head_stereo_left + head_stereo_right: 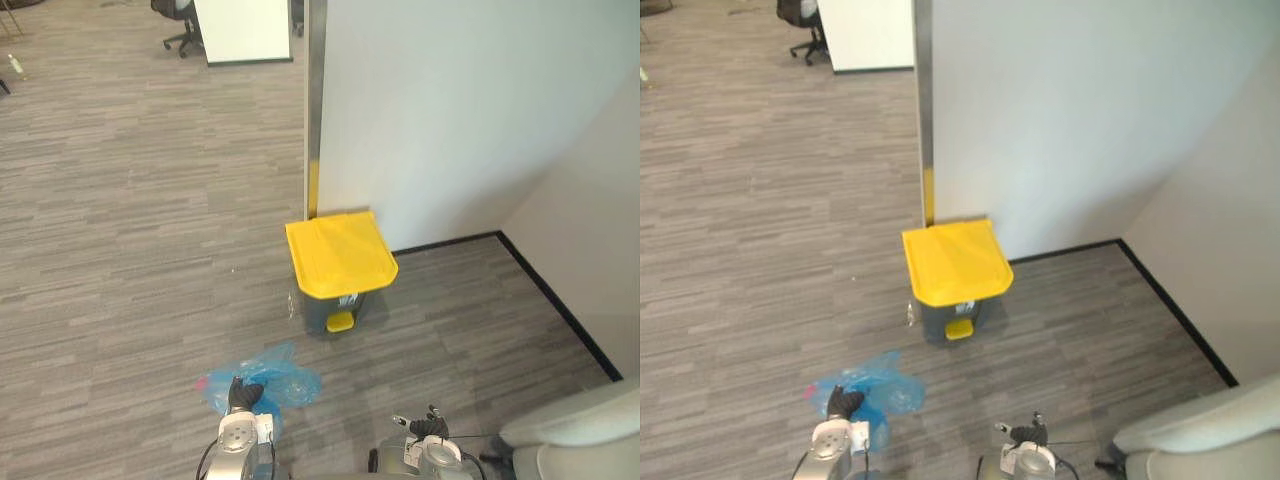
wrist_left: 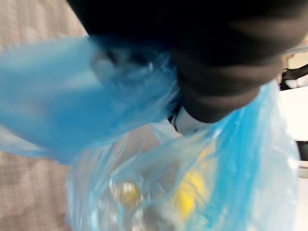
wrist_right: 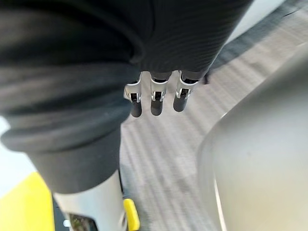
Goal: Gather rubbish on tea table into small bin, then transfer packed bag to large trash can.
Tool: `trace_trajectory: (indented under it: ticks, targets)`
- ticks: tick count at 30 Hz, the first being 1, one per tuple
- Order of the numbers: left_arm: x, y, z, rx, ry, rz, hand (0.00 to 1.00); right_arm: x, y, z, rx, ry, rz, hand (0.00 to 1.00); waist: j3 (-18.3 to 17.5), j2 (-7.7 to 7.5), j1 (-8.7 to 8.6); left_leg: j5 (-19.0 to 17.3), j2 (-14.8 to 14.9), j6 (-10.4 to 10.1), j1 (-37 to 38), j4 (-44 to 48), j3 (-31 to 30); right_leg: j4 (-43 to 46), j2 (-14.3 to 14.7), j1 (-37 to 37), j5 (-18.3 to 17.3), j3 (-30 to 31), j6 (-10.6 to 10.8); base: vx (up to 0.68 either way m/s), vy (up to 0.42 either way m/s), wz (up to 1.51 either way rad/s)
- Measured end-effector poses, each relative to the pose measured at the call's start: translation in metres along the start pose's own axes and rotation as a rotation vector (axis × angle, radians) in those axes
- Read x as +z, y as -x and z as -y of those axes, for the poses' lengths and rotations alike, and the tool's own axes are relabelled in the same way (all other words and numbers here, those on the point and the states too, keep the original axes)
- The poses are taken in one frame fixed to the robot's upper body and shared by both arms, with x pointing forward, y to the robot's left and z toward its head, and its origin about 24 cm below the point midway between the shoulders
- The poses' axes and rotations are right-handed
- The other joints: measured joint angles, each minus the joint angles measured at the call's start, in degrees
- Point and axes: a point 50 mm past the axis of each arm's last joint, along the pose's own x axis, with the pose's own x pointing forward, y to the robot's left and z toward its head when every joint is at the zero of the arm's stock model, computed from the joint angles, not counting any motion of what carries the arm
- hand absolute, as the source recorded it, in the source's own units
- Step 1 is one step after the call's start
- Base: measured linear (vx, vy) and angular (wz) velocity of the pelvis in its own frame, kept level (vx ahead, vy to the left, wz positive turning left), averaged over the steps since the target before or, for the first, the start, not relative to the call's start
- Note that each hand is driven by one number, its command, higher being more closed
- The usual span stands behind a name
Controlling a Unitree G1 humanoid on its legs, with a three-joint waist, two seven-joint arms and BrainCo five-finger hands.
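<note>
Left hand (image 1: 243,392) is seen low in the head views, with the dark ribbed cover pressed into the gathered top of the blue bag (image 1: 262,384). The fingers are mostly covered by the plastic and the cover, but this hand is closed on the bag. In the left wrist view, the bag is bunched against the cover and hangs away from it. A yellow item (image 2: 191,191) and a small round object (image 2: 126,192) are seen through the translucent plastic; their identity cannot be determined.

Right hand (image 1: 430,428) is positioned low on the robot's right. In the right wrist view, its fingers (image 3: 155,102) are shown relaxed and nearly straight, side by side, and nothing is held.

The large trash can (image 1: 322,305) is located ahead of the robot, on the grey striped floor (image 1: 130,250). Its grey body is topped by a yellow lid (image 1: 340,255), which is closed, and a yellow pedal (image 1: 341,321) is fitted at the base. The can is placed just beside a white wall (image 1: 450,110) and a metal post (image 1: 316,100). The bag is held short of the can, to the robot's left, apart from it.

A pale chair (image 1: 580,430) is seen at the lower right, near the right hand.
</note>
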Motion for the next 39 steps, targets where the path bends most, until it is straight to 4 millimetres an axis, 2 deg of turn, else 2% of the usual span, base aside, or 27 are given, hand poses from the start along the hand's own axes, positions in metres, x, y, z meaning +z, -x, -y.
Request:
trace_trajectory:
  ticks: [1,2,3,4,5,6,9,10,12,13,14,16,17,18,19,21,26,32,37,39]
  targets:
    - [0.0,-0.001,0.001,0.002,-0.002,-0.004,1.0,0.002,-0.001,0.0,-0.002,0.0,0.004,0.0,0.2,0.23,-0.11,0.0,0.3,0.0,0.8,-0.4,-0.4,-2.3,0.4,-0.3,-0.3,-1.0,-0.5,0.46,-0.117,0.38]
    - [-0.004,-0.002,0.0,0.008,-0.009,-0.022,1.0,0.004,-0.002,0.0,-0.001,0.015,0.013,0.0,0.3,0.54,-0.53,0.0,1.0,0.0,2.5,-0.8,-1.1,-10.1,2.1,-0.9,0.7,-1.9,-1.6,0.48,-0.177,0.47]
    - [-0.009,-0.002,-0.003,0.013,-0.02,-0.041,1.0,0.001,-0.001,-0.001,0.001,0.026,0.003,0.0,0.0,-0.47,-1.31,-0.2,0.2,-0.3,3.8,-1.0,-3.9,-22.9,3.6,0.6,6.7,-0.3,-1.9,0.49,-0.201,0.57]
    - [-0.01,-0.002,-0.005,0.016,-0.025,-0.043,1.0,-0.003,0.0,-0.001,0.002,0.029,-0.008,0.0,0.0,-1.57,-1.71,-0.4,-0.6,-0.7,4.5,-1.1,-5.3,-27.0,3.5,1.3,12.0,1.1,-3.0,0.51,-0.21,0.46]
    - [-0.015,-0.002,0.002,0.0,-0.021,-0.077,1.0,0.005,-0.006,0.006,-0.013,0.038,0.004,0.0,0.5,1.42,-1.77,-0.8,1.5,-1.2,5.8,-1.3,-8.6,-25.9,5.5,2.6,11.3,0.7,-4.9,0.57,-0.222,0.11]
    - [-0.017,0.0,0.008,-0.015,-0.01,-0.086,1.0,0.011,-0.009,0.01,-0.028,0.032,0.012,0.0,0.4,3.2,-1.39,0.1,2.6,-1.2,5.0,-0.2,-10.4,-26.2,6.8,2.8,9.7,0.4,-5.8,0.47,-0.172,-0.07]
    - [-0.017,0.001,0.015,-0.037,-0.014,-0.084,1.0,0.007,-0.009,0.01,-0.031,0.029,-0.009,0.0,0.3,3.69,-1.56,3.7,3.8,-3.1,3.3,3.9,-10.4,-27.6,7.4,4.8,8.0,-0.8,-6.8,0.42,-0.155,0.12]
    - [-0.012,0.0,0.02,-0.062,-0.016,-0.069,1.0,0.001,-0.008,0.012,-0.037,0.033,-0.023,0.0,0.3,3.62,-1.75,6.0,5.2,-5.1,0.0,13.2,-10.3,-31.7,7.9,9.3,8.0,-2.1,-6.8,0.42,-0.155,0.33]
    - [-0.011,0.0,0.021,-0.073,-0.016,-0.065,1.0,-0.003,-0.006,0.013,-0.034,0.049,-0.029,0.0,0.4,3.12,-1.55,9.3,6.2,-5.9,-3.8,23.3,-10.0,-34.7,7.5,13.2,8.0,-2.3,-6.8,0.27,-0.067,0.23]
    - [-0.011,0.0,0.02,-0.074,-0.021,-0.06,1.0,-0.003,-0.006,0.013,-0.032,0.058,-0.027,0.0,0.5,3.04,-1.34,7.8,7.8,-4.9,-6.7,30.3,-8.5,-36.9,7.5,16.2,8.0,-2.5,-6.8,0.23,-0.002,0.09]
    - [-0.01,0.002,0.019,-0.072,-0.015,-0.051,1.0,-0.008,-0.005,0.012,-0.031,0.056,-0.044,0.0,0.2,2.63,-1.24,4.1,9.2,-4.1,-9.3,32.2,-5.3,-38.7,7.1,18.5,8.0,-2.9,-6.8,0.21,0.017,0.08]
    - [-0.007,0.002,0.018,-0.069,-0.009,-0.035,1.0,-0.01,-0.004,0.012,-0.03,0.052,-0.051,0.0,-0.1,2.2,-1.15,2.0,9.0,-3.3,-12.3,26.3,-1.6,-39.9,5.8,20.2,8.2,-3.3,-6.5,0.17,0.059,0.09]
    - [-0.006,0.002,0.018,-0.07,-0.008,-0.031,1.0,-0.012,-0.003,0.013,-0.032,0.047,-0.057,0.0,-0.1,2.28,-1.09,3.0,8.9,-2.3,-12.9,19.2,0.4,-40.3,5.4,20.9,8.3,-3.8,-6.0,0.19,0.155,0.14]
    - [-0.006,0.002,0.019,-0.072,-0.007,-0.031,1.0,-0.012,-0.004,0.016,-0.043,0.038,-0.056,0.0,-0.6,3.2,-1.17,7.5,9.1,-1.7,-13.5,10.6,1.0,-40.6,5.8,21.2,8.2,-4.2,-5.0,0.15,0.151,0.05]
    - [-0.006,0.003,0.02,-0.073,-0.005,-0.033,1.0,-0.013,-0.004,0.017,-0.046,0.039,-0.062,0.0,-1.2,3.57,-0.89,7.4,8.6,-2.4,-12.9,8.4,0.9,-40.6,5.8,21.3,7.8,-3.7,-3.8,0.18,0.182,0.07]
    - [-0.007,0.001,0.014,-0.056,-0.012,-0.035,1.0,-0.017,-0.002,0.017,-0.051,0.016,-0.077,0.0,-1.8,2.34,-0.56,7.7,5.7,-2.6,-9.7,2.3,0.9,-41.0,4.3,21.3,7.9,-3.3,-2.6,0.1,0.151,0.09]
    - [-0.019,0.002,0.003,-0.032,-0.039,-0.072,1.0,-0.021,-0.001,0.017,-0.056,0.002,-0.092,0.0,-2.0,1.83,-0.48,9.5,2.7,-1.7,-5.8,-3.2,2.3,-43.0,2.7,23.1,8.8,-1.7,-1.1,0.02,0.11,-0.05]
    - [-0.035,0.005,-0.004,-0.008,-0.045,-0.137,1.0,-0.021,-0.001,0.016,-0.054,0.003,-0.092,0.0,-1.8,1.4,-0.09,11.9,1.4,-1.9,-2.8,-8.8,5.0,-43.2,3.2,21.8,9.3,1.9,-0.5,-0.04,0.021,-0.29]
    - [-0.04,0.008,-0.004,-0.004,-0.038,-0.155,1.0,-0.021,-0.001,0.016,-0.059,0.007,-0.092,0.0,-1.4,0.05,0.13,12.2,1.0,-1.9,-2.2,-9.8,6.6,-42.4,3.2,20.6,9.8,3.6,-0.3,-0.04,0.014,-0.18]
    - [-0.038,0.008,-0.001,-0.017,-0.042,-0.146,1.0,-0.024,0.0,0.017,-0.06,0.007,-0.101,0.0,-1.0,-0.8,0.04,11.4,-0.1,-0.9,-2.0,-9.5,6.2,-38.2,1.4,19.2,7.9,3.2,1.4,-0.04,0.048,0.08]
